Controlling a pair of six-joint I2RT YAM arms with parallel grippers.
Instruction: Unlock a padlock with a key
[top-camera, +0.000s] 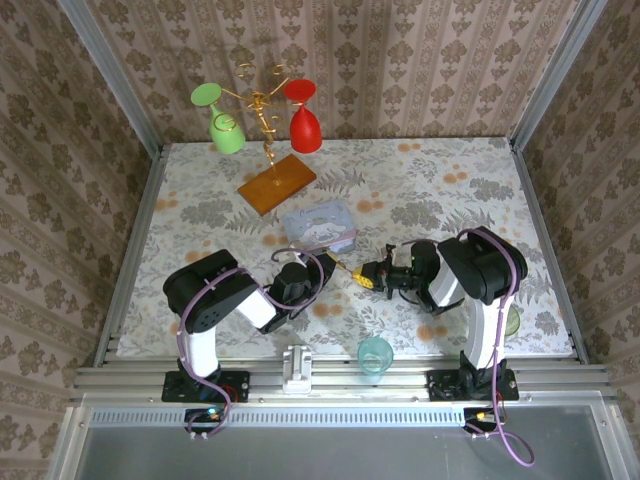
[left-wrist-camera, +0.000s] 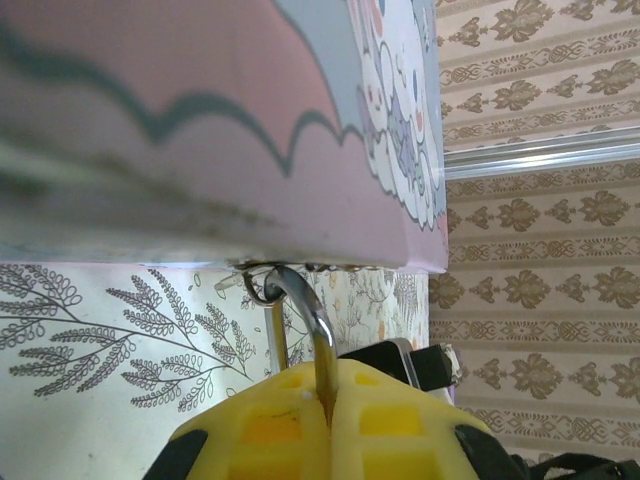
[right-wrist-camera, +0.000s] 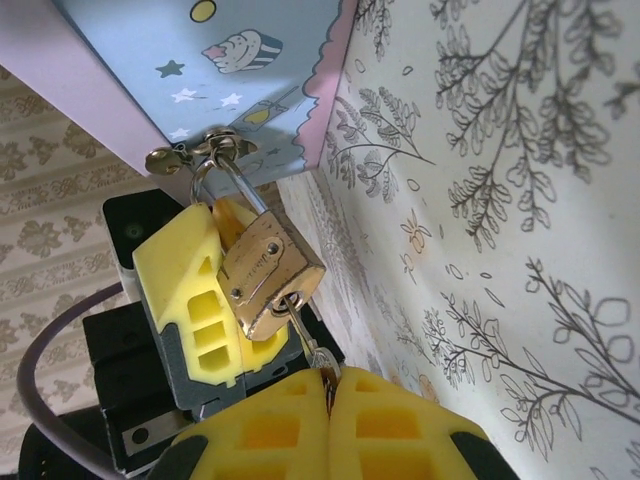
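- Left arm (top-camera: 225, 295) folds at the elbow and reaches right to mid-table; right arm (top-camera: 480, 265) mirrors it, reaching left. Their tips meet just in front of the pastel tin box (top-camera: 320, 225).
- Left gripper (left-wrist-camera: 327, 405) has its jaws pressed together on the padlock's silvery shackle (left-wrist-camera: 300, 295), which hooks through the box's hasp (right-wrist-camera: 215, 150).
- Padlock (right-wrist-camera: 265, 270) hangs tilted at the box's edge, against the left gripper's yellow finger.
- Right gripper (right-wrist-camera: 328, 385) is clamped on the key (right-wrist-camera: 303, 335), which runs up into the padlock's bottom end.
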